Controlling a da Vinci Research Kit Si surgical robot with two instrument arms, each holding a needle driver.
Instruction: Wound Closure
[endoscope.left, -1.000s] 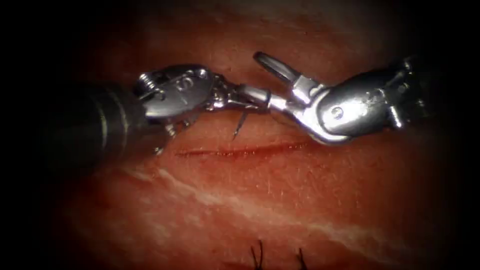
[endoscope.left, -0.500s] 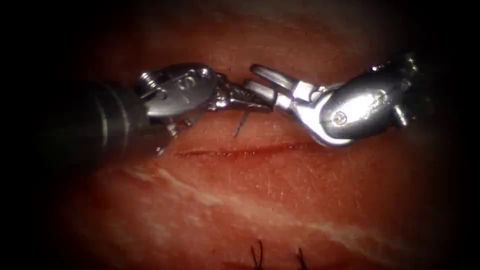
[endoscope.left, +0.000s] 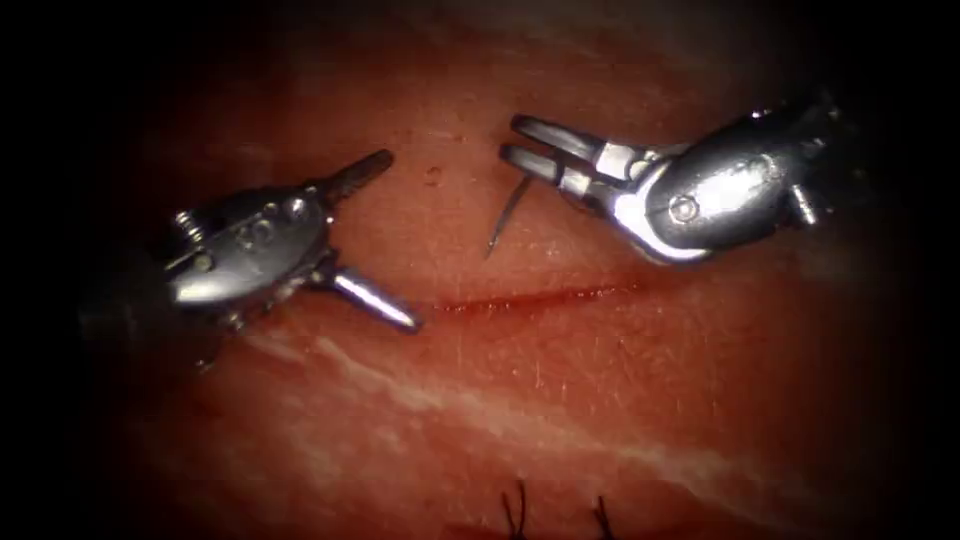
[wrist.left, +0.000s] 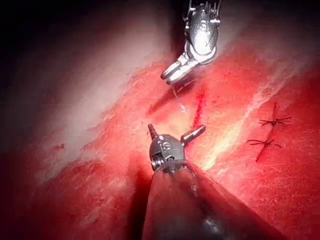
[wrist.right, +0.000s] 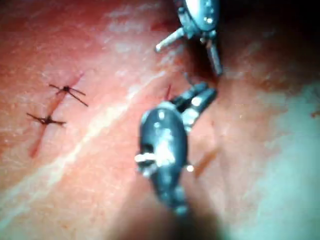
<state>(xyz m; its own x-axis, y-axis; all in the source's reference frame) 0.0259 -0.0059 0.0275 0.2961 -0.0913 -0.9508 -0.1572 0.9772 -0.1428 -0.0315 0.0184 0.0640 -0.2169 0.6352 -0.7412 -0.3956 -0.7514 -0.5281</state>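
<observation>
surgical training bench, cut tissue (endoscope.left: 560, 400), stitches (wrist.left: 265, 132)

Two earlier dark thread knots (wrist.left: 267, 132) sit on a separate closed cut, tails (endoscope.left: 515, 510) splayed, with a pale fat streak (endoscope.left: 480, 415) nearby

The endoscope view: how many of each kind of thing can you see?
Grippers: 2, the left gripper open and holding nothing, the right gripper shut on the needle.
Needles: 1, the needle held near one end, hanging above the tissue, not in it.
Cuts: 1, the cut.
Thread ends: 2, thread ends.
Total: 6.
</observation>
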